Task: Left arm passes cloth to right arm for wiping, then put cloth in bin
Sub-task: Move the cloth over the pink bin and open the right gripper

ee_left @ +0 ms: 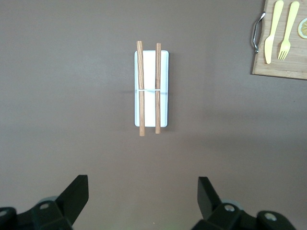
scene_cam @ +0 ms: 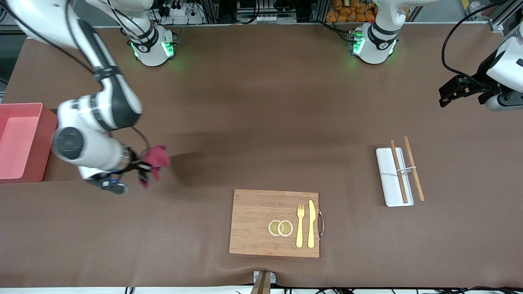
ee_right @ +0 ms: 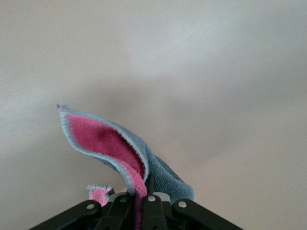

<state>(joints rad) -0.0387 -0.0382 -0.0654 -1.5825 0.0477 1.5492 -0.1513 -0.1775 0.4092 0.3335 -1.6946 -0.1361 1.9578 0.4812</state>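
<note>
Pinched tight between the jaws of the right gripper (scene_cam: 141, 168) is the cloth (scene_cam: 156, 160), dark red in the front view and showing a pink face with a grey back and edging in the right wrist view (ee_right: 103, 143). That gripper is up over bare brown table (scene_cam: 245, 122) beside the bin (scene_cam: 24, 141), toward the right arm's end, and the cloth bunches and flops out from the fingertips. The right arm (scene_cam: 98, 122) reaches down to it from its base at the top of the front view.

Nearest the front camera lies a wooden cutting board (scene_cam: 253, 224) with a metal handle on the edge toward the left arm's end. On it sit two lemon slices (scene_cam: 280, 228) touching each other, and beside them a yellow fork (scene_cam: 300, 224) and a yellow knife (scene_cam: 311, 223) lying parallel.

Farther from the camera, toward the left arm's end, a flat white tray (scene_cam: 388, 179) carries a pair of wooden chopsticks (scene_cam: 398, 171) bound by a thin band; one stick lies on the tray, the other along its edge.

At about the same depth, the pink bin stands at the right arm's end of the table, open side up.

Farthest up, the left gripper (scene_cam: 453, 92) waits with its fingers (ee_left: 76, 194) spread wide and nothing between them, high over the table's edge at the left arm's end; its wrist camera looks down on the tray and chopsticks.
</note>
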